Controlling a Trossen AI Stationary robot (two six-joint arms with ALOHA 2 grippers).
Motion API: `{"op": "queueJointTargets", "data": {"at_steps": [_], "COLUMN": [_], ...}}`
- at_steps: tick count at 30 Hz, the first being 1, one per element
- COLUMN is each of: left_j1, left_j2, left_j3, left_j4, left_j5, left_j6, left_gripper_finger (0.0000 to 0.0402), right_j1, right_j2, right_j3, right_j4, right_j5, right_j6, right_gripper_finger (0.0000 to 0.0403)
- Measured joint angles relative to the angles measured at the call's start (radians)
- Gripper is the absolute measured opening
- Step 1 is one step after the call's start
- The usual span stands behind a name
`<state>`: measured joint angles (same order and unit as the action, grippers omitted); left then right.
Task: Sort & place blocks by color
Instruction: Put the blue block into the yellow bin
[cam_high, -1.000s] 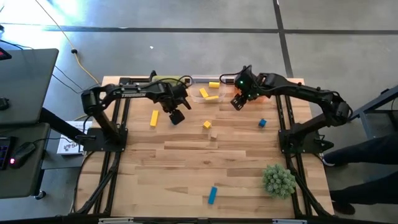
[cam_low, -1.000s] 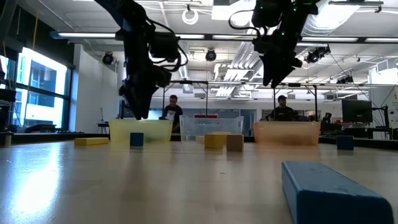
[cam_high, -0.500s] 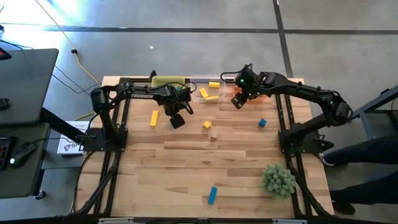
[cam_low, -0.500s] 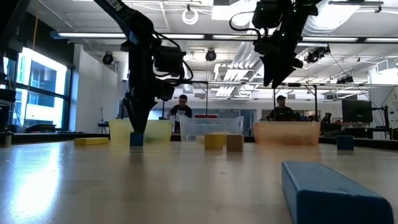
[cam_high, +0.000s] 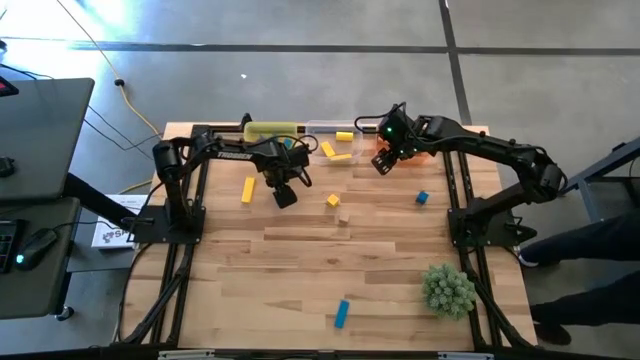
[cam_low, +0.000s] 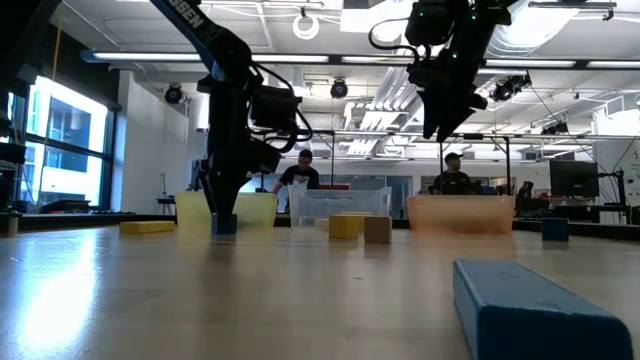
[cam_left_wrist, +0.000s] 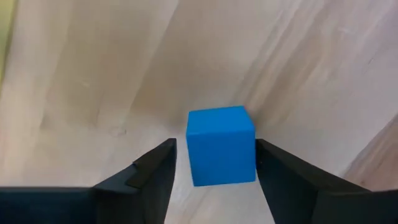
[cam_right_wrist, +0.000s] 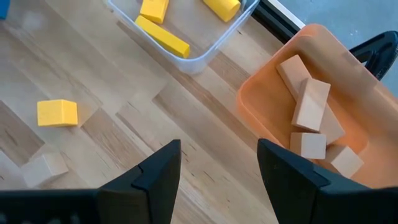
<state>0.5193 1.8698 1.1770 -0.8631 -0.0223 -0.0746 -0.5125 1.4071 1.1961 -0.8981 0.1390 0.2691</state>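
A blue cube (cam_left_wrist: 221, 146) rests on the table in front of the yellow bin (cam_high: 272, 131). My left gripper (cam_left_wrist: 216, 168) is down over it, open, with one finger on either side; in the low view the left gripper (cam_low: 222, 212) reaches down to the cube (cam_low: 226, 226). In the high view the left gripper (cam_high: 285, 192) hides the cube. My right gripper (cam_high: 382, 165) hangs open and holds nothing, above the table near the orange bin (cam_right_wrist: 311, 106). Loose blocks lie about: a yellow bar (cam_high: 247, 190), a yellow cube (cam_high: 333, 201), a tan cube (cam_high: 344, 215), a blue cube (cam_high: 422, 198) and a blue bar (cam_high: 342, 313). My left gripper comes at the blue cube from above, pointing down, its fingers beside two opposite sides. One finger (cam_left_wrist: 280, 174) stands right against the cube's side (cam_left_wrist: 252, 149); I cannot tell whether it touches. The other finger shows a narrow gap. The cube sits flat on the table.
A clear bin (cam_right_wrist: 205, 53) holds yellow blocks, and the orange bin holds tan blocks. A spiky green plant ball (cam_high: 448, 290) sits at the near right. Bare wood lies across the middle and near left of the table. People stand in the room beyond the table.
My left gripper has come down to the table, and its fingers now stand around the blue cube in front of the yellow bin. The cube has not moved.
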Motion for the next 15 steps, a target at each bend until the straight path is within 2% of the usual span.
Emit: {"op": "queueJointTargets", "data": {"at_steps": [10, 15], "left_j1": [0.0, 0.0], "left_j2": [-0.002, -0.006], "left_j3": [0.001, 0.001], "left_j4": [0.041, 0.037], "left_j5": [0.0, 0.036], "left_j6": [0.018, 0.026], "left_gripper_finger": [0.0105, 0.0105], "right_j1": [0.0, 0.0], "right_j2": [0.0, 0.0], "right_j3": [0.0, 0.0], "right_j4": [0.005, 0.005], "right_j5": [0.0, 0.0], "right_j6": [0.0, -0.001], "right_gripper_finger": [0.0199, 0.0199]}}
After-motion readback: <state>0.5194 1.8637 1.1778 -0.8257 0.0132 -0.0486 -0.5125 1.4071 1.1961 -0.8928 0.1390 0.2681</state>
